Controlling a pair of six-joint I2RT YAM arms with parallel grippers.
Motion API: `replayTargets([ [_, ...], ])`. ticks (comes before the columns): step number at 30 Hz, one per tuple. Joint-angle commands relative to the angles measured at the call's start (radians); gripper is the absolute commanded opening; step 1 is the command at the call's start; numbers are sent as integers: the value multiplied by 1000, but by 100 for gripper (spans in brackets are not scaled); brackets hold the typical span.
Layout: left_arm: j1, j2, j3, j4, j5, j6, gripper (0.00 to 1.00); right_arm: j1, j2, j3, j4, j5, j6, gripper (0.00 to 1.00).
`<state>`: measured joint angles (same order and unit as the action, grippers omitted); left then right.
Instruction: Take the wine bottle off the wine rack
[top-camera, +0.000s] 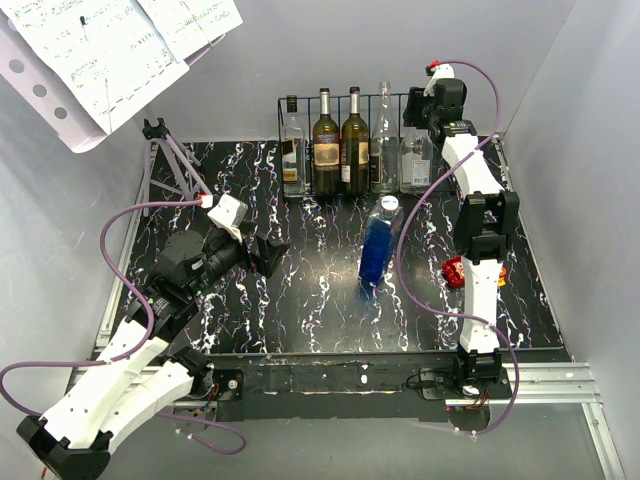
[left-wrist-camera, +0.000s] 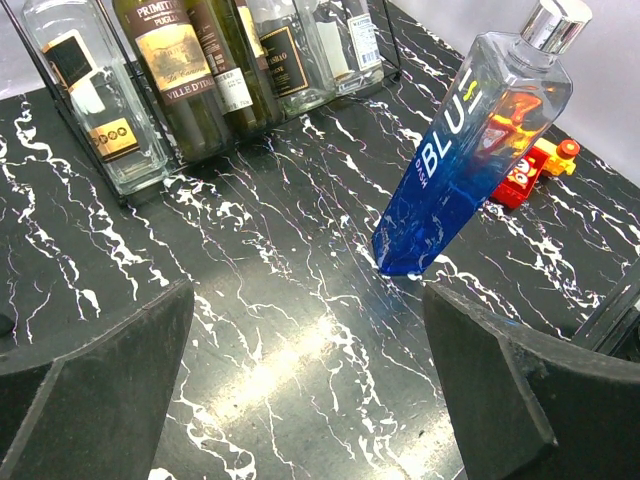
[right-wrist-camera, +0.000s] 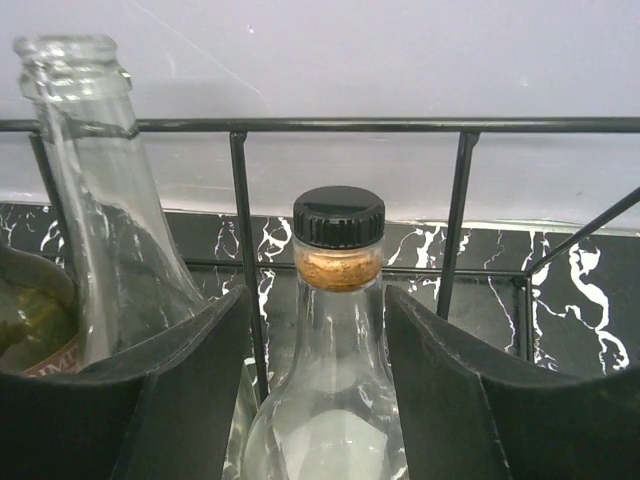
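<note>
The black wire wine rack (top-camera: 368, 96) stands at the back of the table. It holds a clear square bottle (top-camera: 291, 150), two dark wine bottles (top-camera: 326, 150) (top-camera: 354, 145), a tall clear bottle (top-camera: 384, 135) and a clear bottle with a black cap (top-camera: 415, 160). My right gripper (top-camera: 432, 108) is over the rack's right end. In the right wrist view it (right-wrist-camera: 318, 295) is open, with a finger on each side of the black-capped bottle's neck (right-wrist-camera: 338, 250), inside the rack's bars (right-wrist-camera: 400, 125). My left gripper (top-camera: 272, 255) is open and empty over the table (left-wrist-camera: 308, 290).
A blue bottle (top-camera: 379, 245) stands on the marble table in front of the rack, also in the left wrist view (left-wrist-camera: 470, 150). A red toy (top-camera: 455, 270) lies beside the right arm. A music stand with sheet music (top-camera: 100, 50) hangs over the back left.
</note>
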<state>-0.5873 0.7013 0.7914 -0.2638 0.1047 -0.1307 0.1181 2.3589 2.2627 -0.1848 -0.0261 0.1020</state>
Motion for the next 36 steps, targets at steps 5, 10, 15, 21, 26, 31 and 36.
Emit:
replayTargets([
  [5,-6,6,6,-8,0,13,98,-8,43,63,85,5,7,52],
  [10,-6,9,6,-6,-3,13,98,-11,40,60,103,-11,-1,18],
  [15,-6,7,6,-9,-2,13,98,-12,4,0,174,-61,-24,1],
  [21,-6,4,6,-8,-2,14,98,-12,-39,-35,238,-57,-21,1],
  [26,-6,4,6,-8,3,13,98,-11,-115,-144,356,-37,-30,1],
  [31,-6,3,6,-8,1,13,98,-12,-174,-201,401,-31,-51,1],
  [36,-6,1,5,-8,-5,13,98,-12,-249,-288,449,-38,-58,1],
])
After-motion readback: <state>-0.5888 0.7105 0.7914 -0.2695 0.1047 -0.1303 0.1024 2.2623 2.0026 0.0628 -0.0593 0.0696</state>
